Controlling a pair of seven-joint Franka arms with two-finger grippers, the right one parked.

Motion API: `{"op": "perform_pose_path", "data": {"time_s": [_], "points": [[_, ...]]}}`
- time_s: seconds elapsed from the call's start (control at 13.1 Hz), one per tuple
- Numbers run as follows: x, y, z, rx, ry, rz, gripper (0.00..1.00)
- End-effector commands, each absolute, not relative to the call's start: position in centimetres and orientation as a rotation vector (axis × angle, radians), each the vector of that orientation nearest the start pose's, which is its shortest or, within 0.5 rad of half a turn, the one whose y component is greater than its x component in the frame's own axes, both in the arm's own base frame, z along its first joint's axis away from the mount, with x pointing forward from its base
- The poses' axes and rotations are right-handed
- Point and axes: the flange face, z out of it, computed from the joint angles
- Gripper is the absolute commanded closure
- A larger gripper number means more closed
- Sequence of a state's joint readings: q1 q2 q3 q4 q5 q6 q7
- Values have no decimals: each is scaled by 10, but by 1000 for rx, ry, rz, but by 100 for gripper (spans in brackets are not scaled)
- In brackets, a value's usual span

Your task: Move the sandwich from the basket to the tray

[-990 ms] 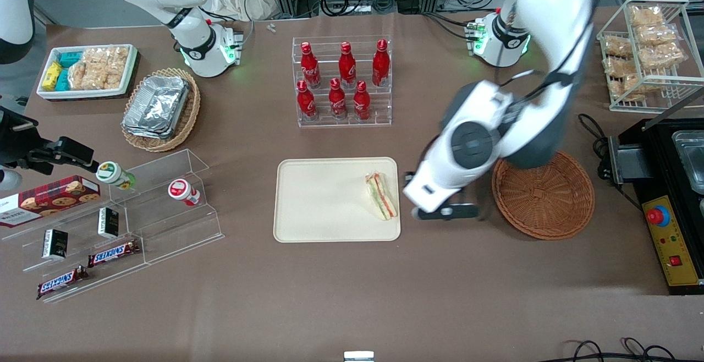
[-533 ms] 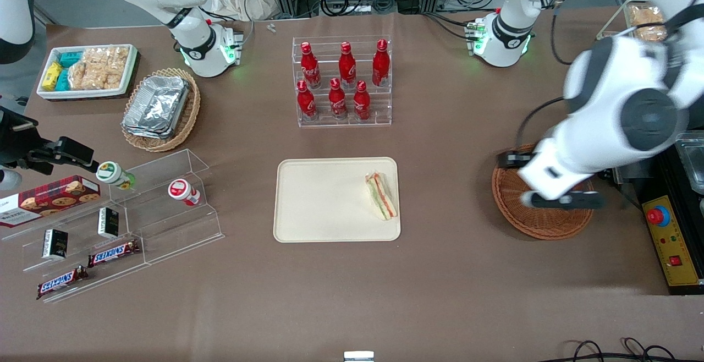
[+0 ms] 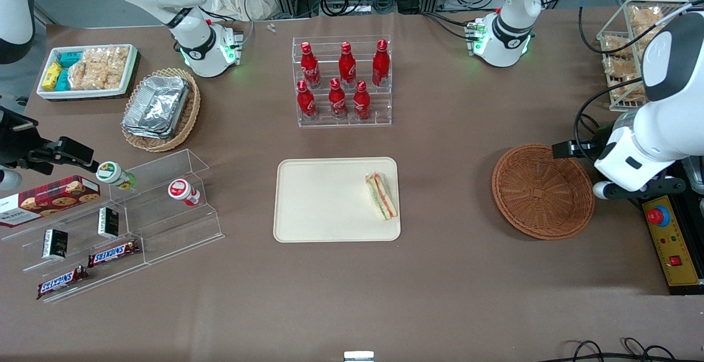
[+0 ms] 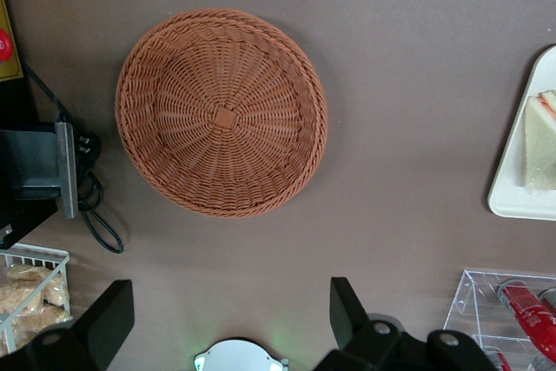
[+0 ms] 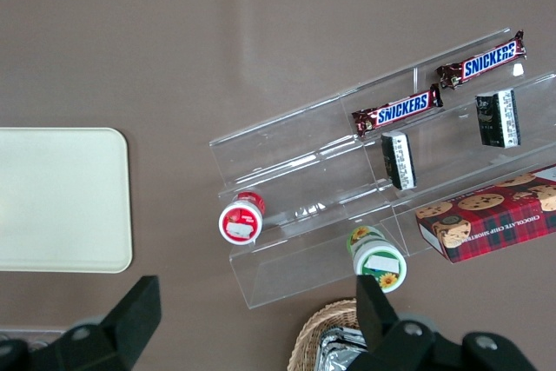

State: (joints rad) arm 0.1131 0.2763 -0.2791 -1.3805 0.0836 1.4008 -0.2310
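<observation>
Wicker basket (image 3: 543,191) sits empty at right of the front view; sandwich (image 3: 381,195) lies on the tray (image 3: 308,202) mid-frame. Tool (image 4: 226,323) hangs wide open, holding nothing, above the desk beside the basket. Looks done, just park.

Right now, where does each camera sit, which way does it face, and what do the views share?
Front view: high above the table, looking down; both arms show, and the gripper hangs past the basket at the working arm's end.
Left wrist view: looks straight down on the empty basket; open fingers show.
Right wrist view: looks down on the snack shelf and tray.
Shared: front and left wrist views both show the basket and the sandwich on the tray.
</observation>
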Motion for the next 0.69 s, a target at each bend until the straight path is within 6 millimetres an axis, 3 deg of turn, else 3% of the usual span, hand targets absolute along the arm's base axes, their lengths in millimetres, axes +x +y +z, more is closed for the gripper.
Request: {"op": "perform_pose_path", "data": {"time_s": [0.0,0.23,0.61], "points": [[599,-55,552,-3039,-129,359,0],[598,-32,555,-3054,-59,365,0],[597,-36,557,-3054,-61,352,0]]}}
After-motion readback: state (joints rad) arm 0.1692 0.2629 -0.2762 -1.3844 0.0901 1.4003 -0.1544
